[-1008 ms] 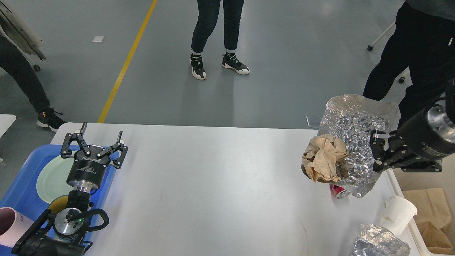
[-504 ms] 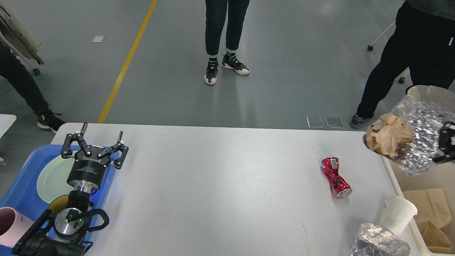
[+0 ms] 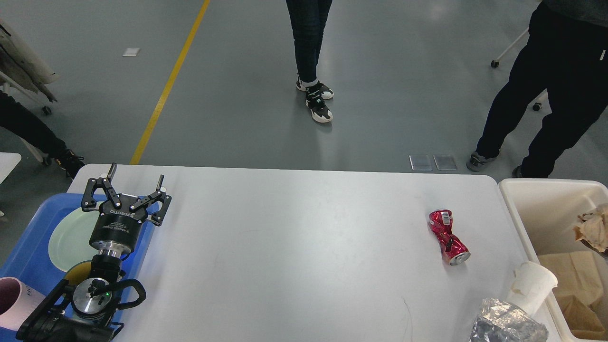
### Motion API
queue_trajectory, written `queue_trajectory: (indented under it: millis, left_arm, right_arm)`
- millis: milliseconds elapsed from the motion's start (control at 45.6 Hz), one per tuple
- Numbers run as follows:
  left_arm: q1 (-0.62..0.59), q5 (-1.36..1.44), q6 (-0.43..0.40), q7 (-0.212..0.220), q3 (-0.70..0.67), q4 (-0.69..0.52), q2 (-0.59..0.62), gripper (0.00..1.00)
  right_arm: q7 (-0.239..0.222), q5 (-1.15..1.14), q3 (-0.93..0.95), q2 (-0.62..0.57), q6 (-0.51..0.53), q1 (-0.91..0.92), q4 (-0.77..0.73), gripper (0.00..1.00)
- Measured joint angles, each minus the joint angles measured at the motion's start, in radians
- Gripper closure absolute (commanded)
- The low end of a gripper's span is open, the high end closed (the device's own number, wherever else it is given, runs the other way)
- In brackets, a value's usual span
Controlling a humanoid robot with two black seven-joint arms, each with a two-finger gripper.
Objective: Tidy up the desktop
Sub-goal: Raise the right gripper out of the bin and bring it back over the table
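The white desktop (image 3: 294, 247) fills the lower part of the head view. A crushed red can (image 3: 448, 236) lies on it at the right. A white paper cup (image 3: 531, 287) and crumpled foil (image 3: 506, 325) lie near its front right corner. My left gripper (image 3: 134, 180) is open and empty, hovering at the desktop's left edge over the blue tray (image 3: 33, 247). My right gripper is out of view. Crumpled brown paper (image 3: 593, 230) shows at the right edge, over the cream bin (image 3: 527, 218).
The blue tray holds a pale green plate (image 3: 66, 237), a yellow item and a pink cup (image 3: 14, 304). The cream bin beside the desktop's right end holds brown paper bags (image 3: 577, 280). Several people stand on the grey floor beyond the desktop.
My right gripper carried the foil and crumpled brown paper rightward off the desktop and left the view; the brown paper now shows over the bin. The red can is uncovered. My left arm stayed still.
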Motion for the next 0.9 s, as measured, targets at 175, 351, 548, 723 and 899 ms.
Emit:
queue_trajectory:
  millis: [175, 351, 548, 723, 899]
  left_arm:
    - [0.0, 0.0, 0.0, 0.0, 0.0, 0.0, 0.0, 0.03]
    - [0.0, 0.0, 0.0, 0.0, 0.0, 0.0, 0.0, 0.03]
    - [0.0, 0.0, 0.0, 0.0, 0.0, 0.0, 0.001, 0.03]
    - [0.0, 0.0, 0.002, 0.0, 0.0, 0.0, 0.001, 0.03]
    - [0.0, 0.0, 0.001, 0.0, 0.0, 0.0, 0.001, 0.03]
  right_arm:
    - [-0.008, 0.005, 0.235, 0.192, -0.042, -0.419, -0.382, 1.0]
    - [-0.011, 0.007, 0.313, 0.352, -0.095, -0.614, -0.611, 1.0]
    - [-0.04, 0.006, 0.318, 0.47, -0.195, -0.729, -0.706, 1.0]
    - [-0.046, -0.002, 0.313, 0.507, -0.204, -0.759, -0.71, 1.0]
    - [-0.046, -0.005, 0.314, 0.515, -0.206, -0.763, -0.704, 0.61]
